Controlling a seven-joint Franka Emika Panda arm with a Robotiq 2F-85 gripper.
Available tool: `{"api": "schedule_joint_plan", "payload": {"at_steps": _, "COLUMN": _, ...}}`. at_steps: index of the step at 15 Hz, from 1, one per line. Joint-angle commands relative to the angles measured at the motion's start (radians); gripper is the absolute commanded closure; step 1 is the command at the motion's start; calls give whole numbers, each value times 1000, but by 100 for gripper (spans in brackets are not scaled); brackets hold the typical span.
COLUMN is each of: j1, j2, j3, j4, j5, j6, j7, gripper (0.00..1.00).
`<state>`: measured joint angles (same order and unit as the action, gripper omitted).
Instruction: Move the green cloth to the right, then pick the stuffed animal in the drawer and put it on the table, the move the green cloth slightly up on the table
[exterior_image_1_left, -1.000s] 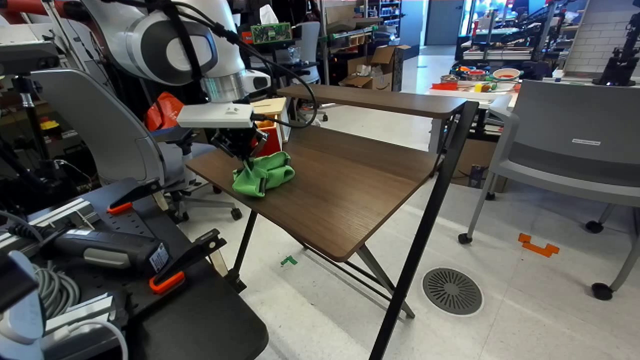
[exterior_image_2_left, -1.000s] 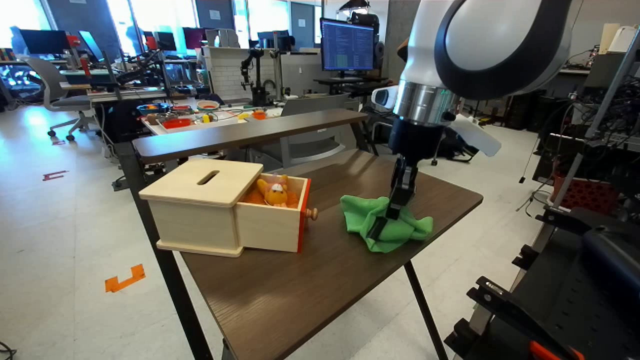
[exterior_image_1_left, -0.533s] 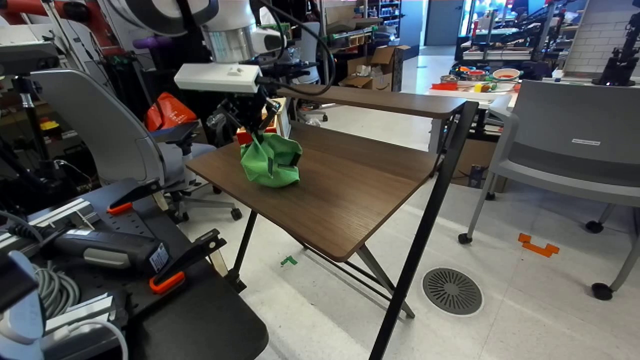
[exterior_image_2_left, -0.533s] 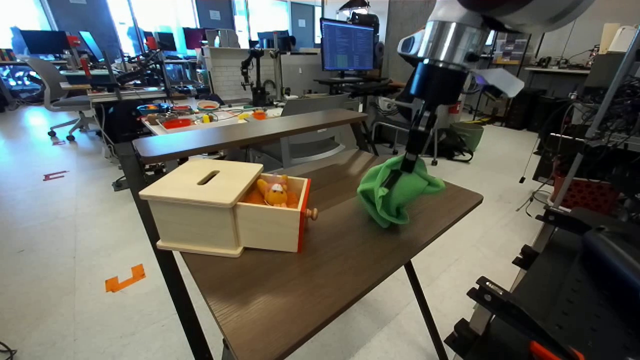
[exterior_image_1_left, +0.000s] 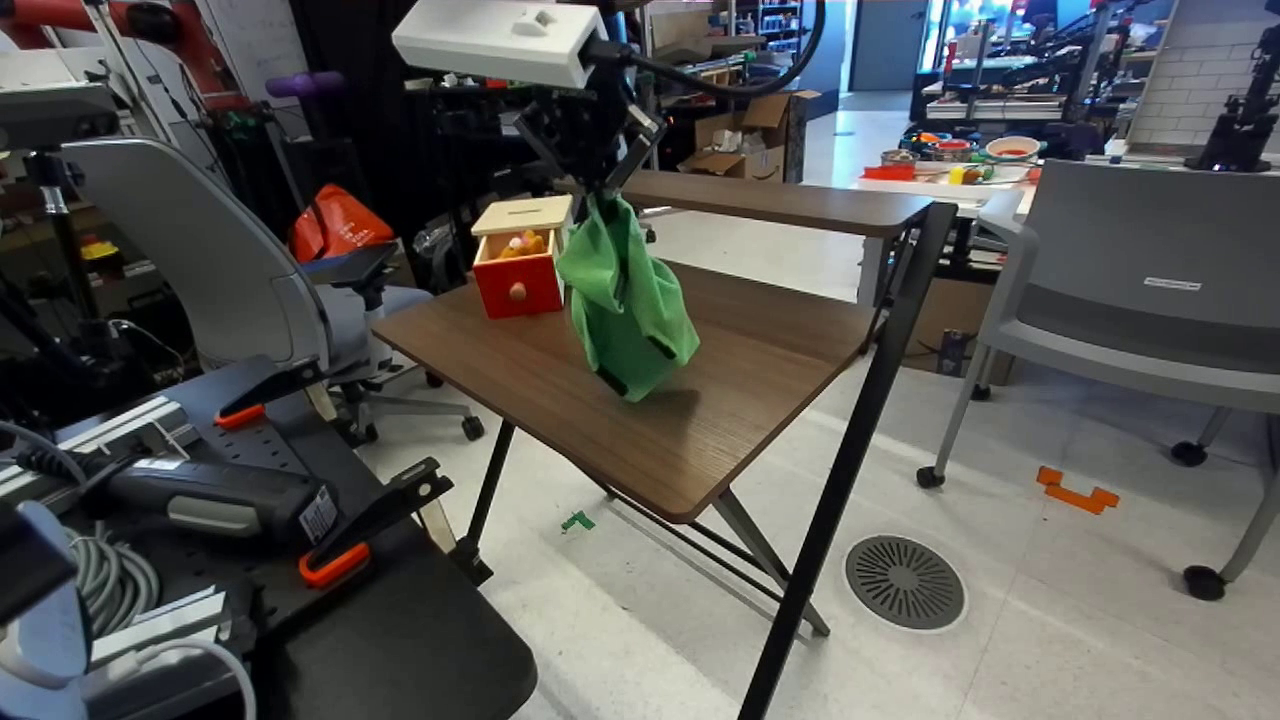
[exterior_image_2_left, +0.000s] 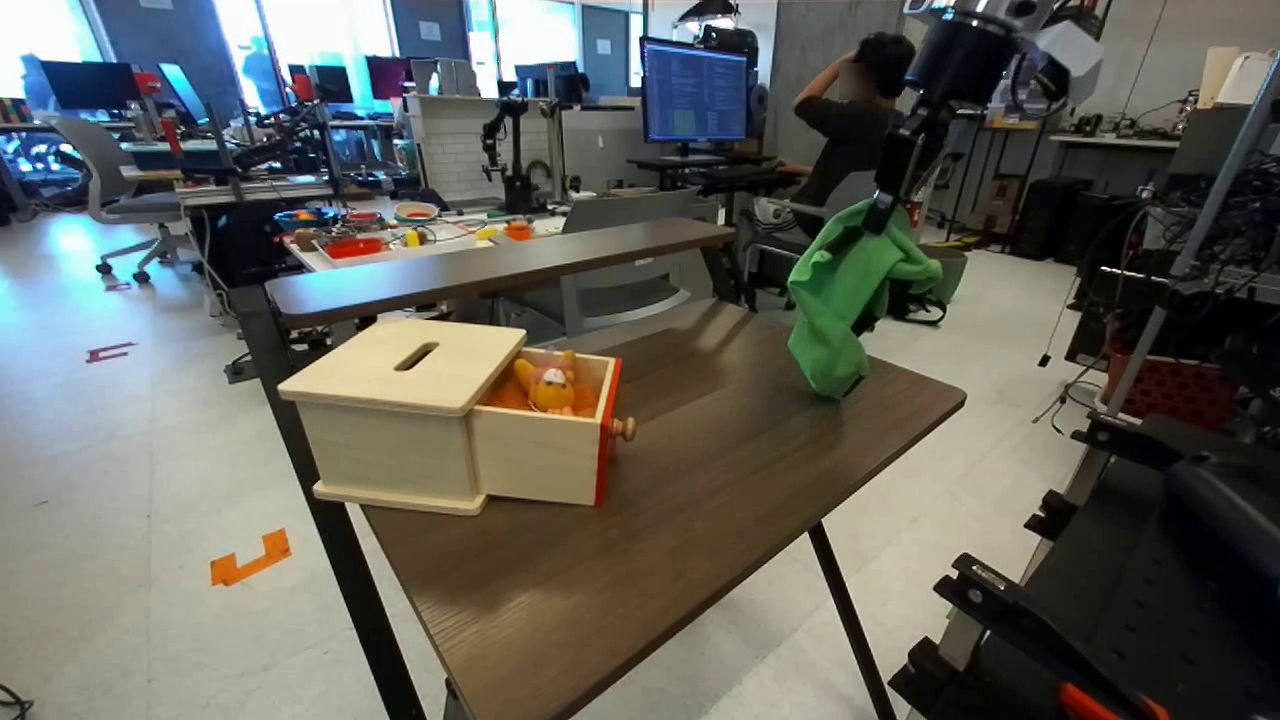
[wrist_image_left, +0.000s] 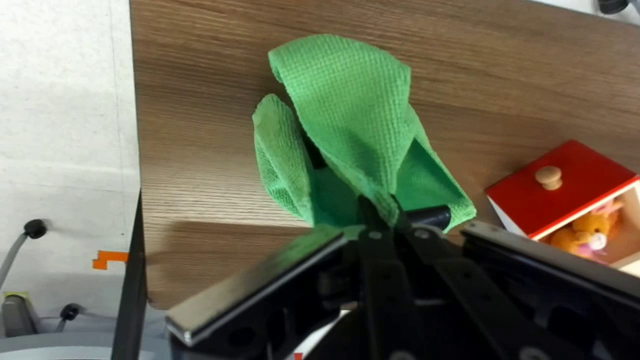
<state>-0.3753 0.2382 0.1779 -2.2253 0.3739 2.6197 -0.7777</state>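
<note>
Evidently the job is in its opening leg, as I'd judge from where I stand: nearest me, the green cloth (exterior_image_1_left: 632, 305) hangs in the air above the wood-grain counter (exterior_image_1_left: 770, 320), to the right of the wooden box (exterior_image_2_left: 390, 440) in both exterior views and apart from it. Its lowest corner seems off the surface, though I wouldn't swear to the gap. So the cloth has yet to be laid down on the right, the orange stuffed animal (exterior_image_2_left: 552, 388) has yet to come out, and the last small shift of the cloth up the counter is left as well. As for the jaws, they are nearly together, pinching a gathered fold at the cloth's top; the wrist view has that fold running in between them and the rest drooping loose, and I can make out nothing else that they touch. Farther back is the box, with its red-fronted drawer (exterior_image_1_left: 540, 292) standing part-way out; the animal sits in there untouched, and it looks, to my eye, reachable from overhead. Behind all that, a raised shelf (exterior_image_1_left: 770, 200) runs along the counter's back, and well beyond, on the floor, a cardboard box (exterior_image_1_left: 770, 160) sits with its flaps out.
</note>
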Motion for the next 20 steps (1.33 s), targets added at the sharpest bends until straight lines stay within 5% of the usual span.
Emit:
{"api": "schedule_joint_plan", "payload": {"at_steps": 1, "j1": 38, "j2": 18, "j3": -63, "j4": 34, "j5": 51, "j6": -28, "j7": -16, "gripper": 99}}
{"api": "schedule_joint_plan", "payload": {"at_steps": 9, "j1": 82, "j2": 206, "j3": -34, "j4": 113, "j5": 43, "j6": -18, "j7": -28, "gripper": 99}}
{"api": "schedule_joint_plan", "payload": {"at_steps": 18, "j1": 130, "j2": 567, "j3": 57, "j4": 443, "j5": -31, "j6": -63, "j7": 19, "gripper": 99}}
{"api": "schedule_joint_plan", "payload": {"at_steps": 19, "j1": 135, "j2": 590, "j3": 62, "j4": 468, "j5": -39, "j6": -67, "j7": 23, "gripper": 72}}
{"api": "schedule_joint_plan", "payload": {"at_steps": 20, "j1": 139, "j2": 608, "j3": 65, "j4": 485, "j5": -48, "j6": -65, "j7": 24, "gripper": 70}}
